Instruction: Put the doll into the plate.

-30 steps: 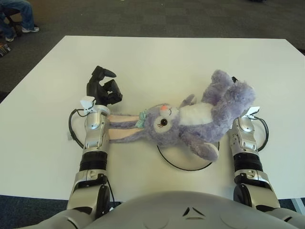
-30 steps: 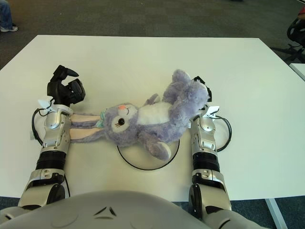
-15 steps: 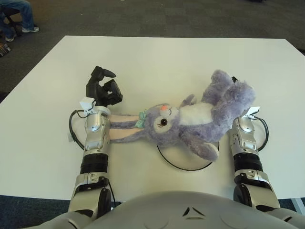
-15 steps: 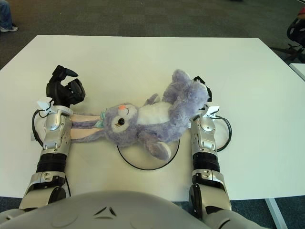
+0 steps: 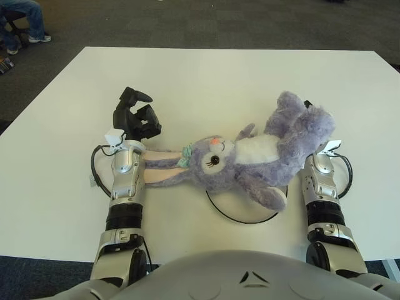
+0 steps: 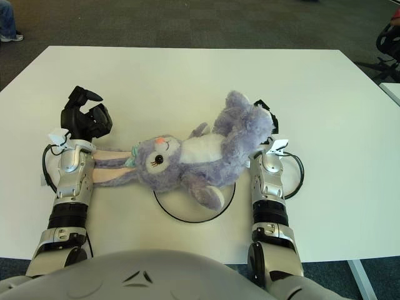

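Observation:
The doll (image 5: 250, 156), a purple plush rabbit with a white belly, lies on its back across the table. Its middle and one arm rest over the white plate with a dark rim (image 5: 240, 215), also in the right eye view (image 6: 187, 214). Its long ears (image 5: 164, 169) reach left and touch my left forearm. My left hand (image 5: 134, 114) is at the left beyond the ears, with its fingers loosely curled and nothing in them. My right hand (image 5: 306, 107) is at the right, mostly hidden behind the doll's raised legs.
The white table (image 5: 206, 81) spreads wide beyond the doll, with its front edge close to my body. A seated person's legs (image 5: 22, 19) are on the floor at the far left. A black chair (image 6: 389, 40) stands at the far right.
My left forearm has shifted very slightly. The doll and my right hand have stayed where they were.

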